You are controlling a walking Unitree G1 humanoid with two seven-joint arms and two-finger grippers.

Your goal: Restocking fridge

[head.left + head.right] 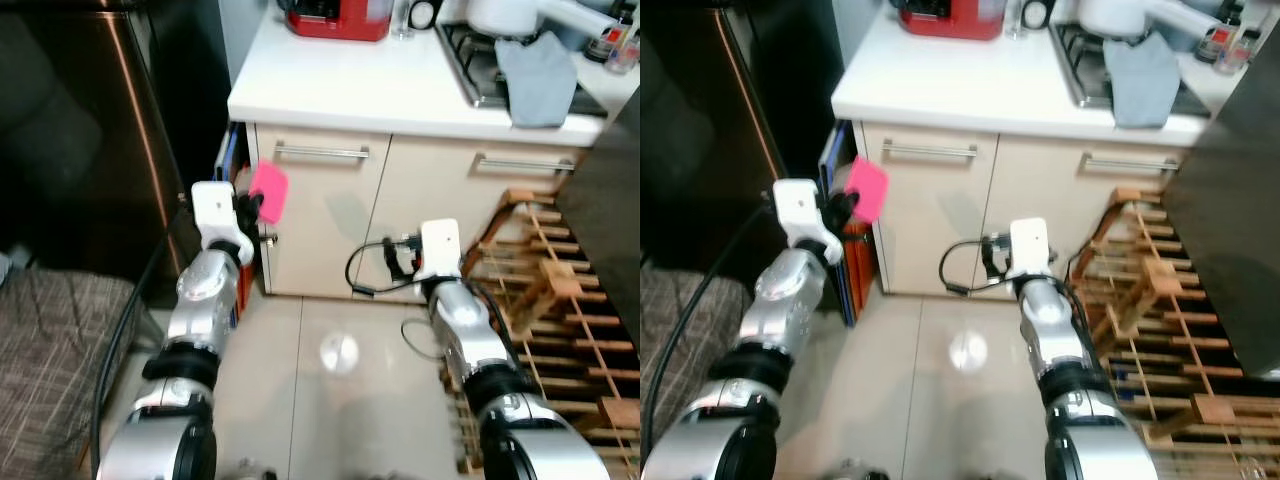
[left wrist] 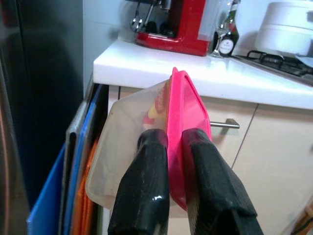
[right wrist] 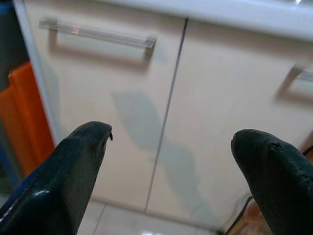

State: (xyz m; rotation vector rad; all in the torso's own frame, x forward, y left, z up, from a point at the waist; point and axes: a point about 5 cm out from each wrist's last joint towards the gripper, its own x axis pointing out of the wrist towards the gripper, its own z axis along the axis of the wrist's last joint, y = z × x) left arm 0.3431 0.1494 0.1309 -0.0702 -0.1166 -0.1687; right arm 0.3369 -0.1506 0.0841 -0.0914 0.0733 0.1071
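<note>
A clear plastic food container with a pink lid hangs in the air in front of the cream cabinet, held on edge. My left gripper is shut on the container's pink lid and rim; the clear tub with some food inside sits beside the fingers. My right gripper is open with nothing between its fingers, level with the cabinet doors and a little in front of them. The dark fridge stands at the left.
A white counter carries a red appliance, a gas hob and a grey cloth. A wooden rack stands low on the right. Flat boards lean between fridge and cabinet. A fabric-covered seat stands left.
</note>
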